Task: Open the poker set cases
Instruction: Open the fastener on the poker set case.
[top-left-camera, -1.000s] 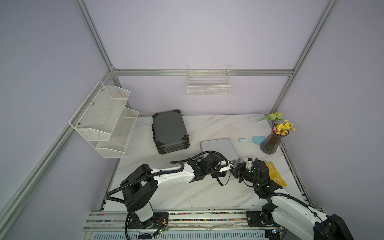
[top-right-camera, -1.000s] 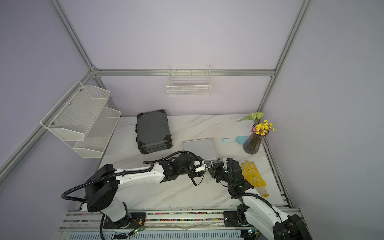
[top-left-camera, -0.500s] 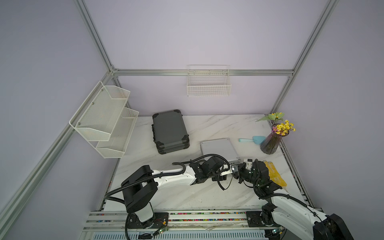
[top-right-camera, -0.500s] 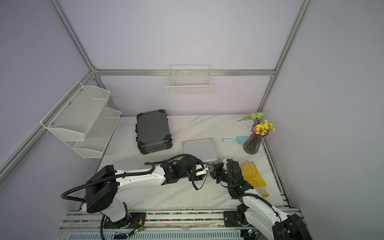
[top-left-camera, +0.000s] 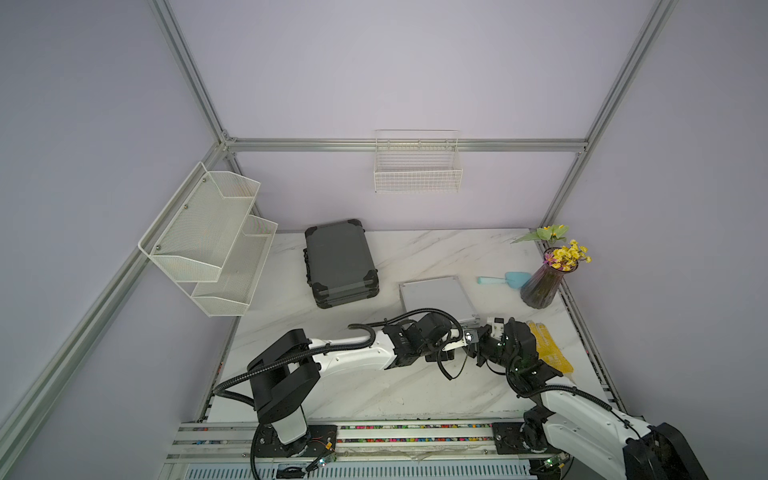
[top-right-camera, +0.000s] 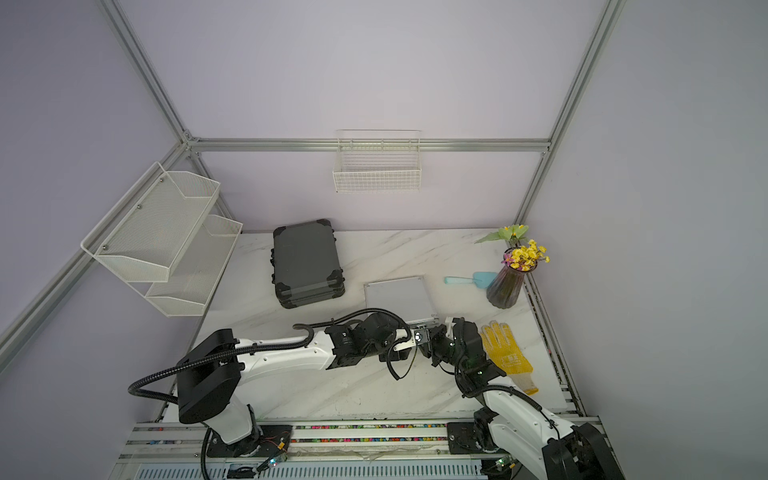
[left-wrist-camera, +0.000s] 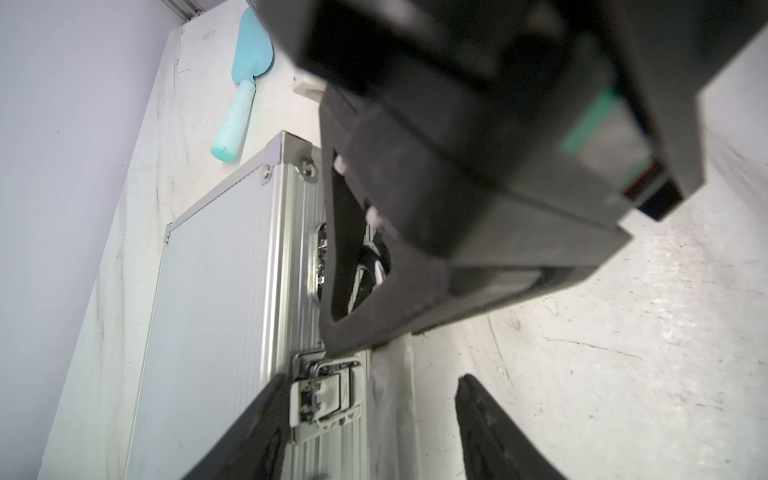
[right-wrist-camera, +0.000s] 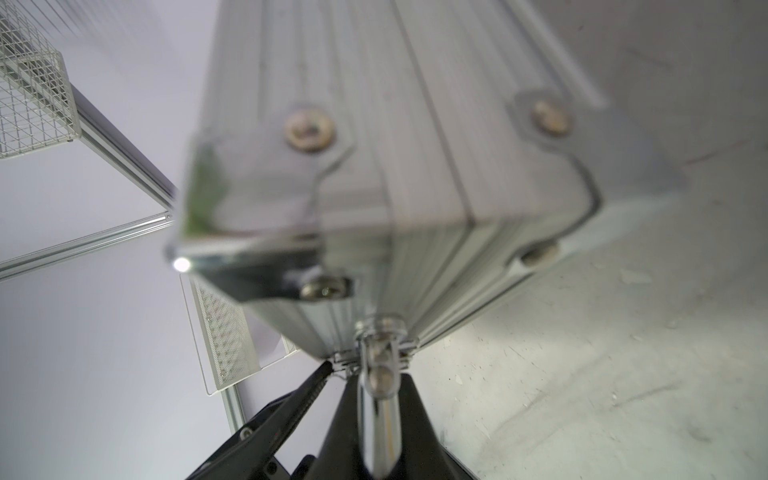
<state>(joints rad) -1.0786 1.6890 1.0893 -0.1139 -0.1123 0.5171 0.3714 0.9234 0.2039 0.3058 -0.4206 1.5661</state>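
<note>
A shut silver aluminium case (top-left-camera: 434, 296) lies right of the counter's (top-left-camera: 415, 386) middle, and a dark grey case (top-left-camera: 338, 259) lies by its back edge. The left pincer (left-wrist-camera: 372, 382) gapes astride a front latch (left-wrist-camera: 328, 399). The right pincer (right-wrist-camera: 338, 370) is pinched nearly closed alongside.

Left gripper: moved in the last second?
Hardly. In a top view the left gripper has stayed almost in place by the near edge of the silver case.

top views: overhead, whole table (top-left-camera: 436, 253) | wrist views: close, silver case (left-wrist-camera: 216, 291)
</note>
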